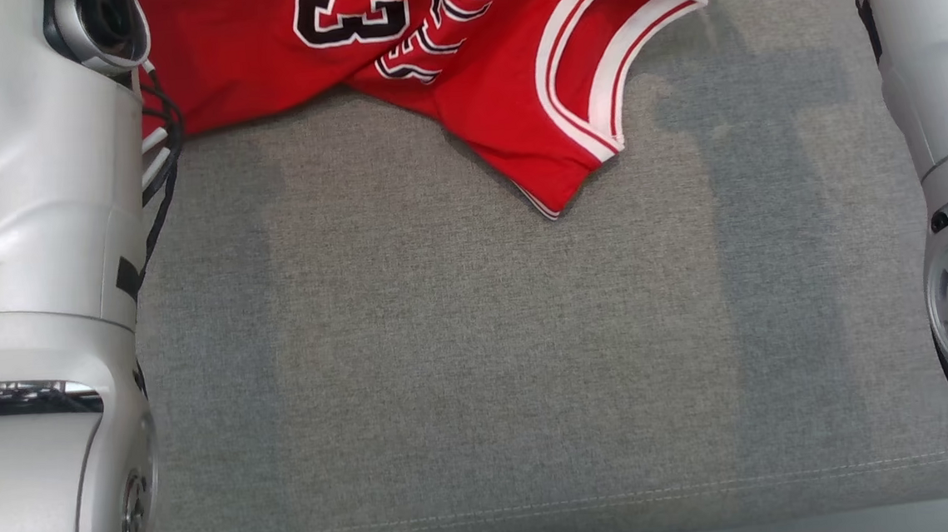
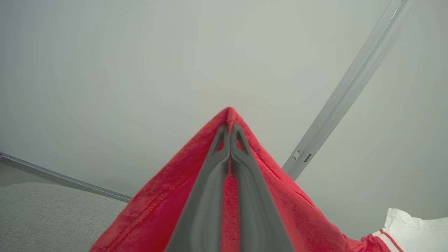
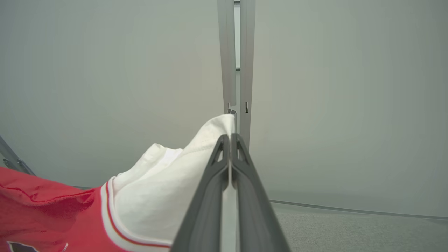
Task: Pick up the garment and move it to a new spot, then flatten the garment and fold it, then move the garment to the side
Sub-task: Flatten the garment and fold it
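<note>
My left gripper (image 2: 230,130) is clamped on the red fabric basketball jersey (image 1: 479,99). My right gripper (image 3: 230,140) pinches its white trim. The jersey spans the head view's top edge, over the grey woven surface (image 1: 448,368).

Matt red cloth jersey (image 1: 504,105) against coarse grey woven upholstery (image 1: 448,368); smooth, glossy silver arm casing (image 1: 19,206) at frame's left; fingers (image 2: 206,199) matt dark plastic.

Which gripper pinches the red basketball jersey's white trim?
The right gripper, shut on white trim; the left gripper pinches plain red cloth of the red basketball jersey.
</note>
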Controlling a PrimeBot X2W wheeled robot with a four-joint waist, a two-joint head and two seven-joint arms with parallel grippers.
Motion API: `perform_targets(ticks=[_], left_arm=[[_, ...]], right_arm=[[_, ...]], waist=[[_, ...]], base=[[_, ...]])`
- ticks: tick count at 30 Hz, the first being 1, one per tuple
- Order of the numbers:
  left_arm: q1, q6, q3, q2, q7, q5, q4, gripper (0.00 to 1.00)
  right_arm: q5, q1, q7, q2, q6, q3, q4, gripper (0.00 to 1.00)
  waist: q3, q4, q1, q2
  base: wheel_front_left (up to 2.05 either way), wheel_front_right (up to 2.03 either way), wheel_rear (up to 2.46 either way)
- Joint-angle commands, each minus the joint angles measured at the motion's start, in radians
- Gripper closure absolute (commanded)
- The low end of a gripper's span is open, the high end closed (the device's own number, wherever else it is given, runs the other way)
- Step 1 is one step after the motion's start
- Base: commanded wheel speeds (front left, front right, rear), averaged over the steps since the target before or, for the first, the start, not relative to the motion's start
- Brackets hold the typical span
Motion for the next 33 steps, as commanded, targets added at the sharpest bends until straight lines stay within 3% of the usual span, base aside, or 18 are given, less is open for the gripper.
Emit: perform_targets(ticks=[1,9,14,18,22,26,33], left_arm=[[-0.008,-0.014,0.032,-0.003,-0.014,-0.039,-0.026,1.00],[-0.018,-0.066,0.107,-0.020,-0.005,-0.195,-0.122,1.00],[-0.024,-0.079,0.096,-0.023,0.019,-0.322,-0.190,1.00],[-0.043,-0.043,0.044,-0.024,0.025,-0.398,-0.224,1.00],[-0.080,0.007,0.006,-0.021,0.005,-0.399,-0.238,1.00],[-0.147,0.017,-0.004,-0.014,-0.016,-0.359,-0.246,1.00],[-0.270,-0.041,-0.001,-0.010,-0.005,-0.379,-0.277,1.00]], right_arm=[[0.032,-0.013,-0.025,-0.015,-0.001,0.031,-0.015,1.00],[0.150,-0.046,-0.109,-0.051,-0.001,0.138,-0.121,1.00],[0.212,-0.076,-0.120,-0.069,-0.001,0.158,-0.197,1.00],[0.232,-0.110,-0.056,-0.072,-0.001,0.187,-0.195,1.00],[0.234,-0.156,-0.018,-0.070,-0.001,0.203,-0.182,1.00],[0.213,-0.232,-0.048,-0.071,-0.001,0.153,-0.160,1.00],[0.111,-0.387,-0.160,-0.070,-0.001,0.014,-0.153,1.00]], waist=[[-0.055,-0.035,0.0000,-0.0001],[-0.061,-0.063,0.0000,-0.0001],[-0.021,-0.086,0.0000,-0.0001],[0.035,-0.105,0.0000,-0.0001],[0.114,-0.119,0.0000,-0.0001],[0.198,-0.125,0.0000,-0.0001],[0.301,-0.107,0.0000,-0.0001]], base=[[0.00,0.00,0.00],[0.00,0.00,0.00],[0.00,0.00,0.00],[0.00,0.00,0.00],[0.00,0.00,0.00],[0.00,0.00,0.00],[0.00,0.00,0.00]])
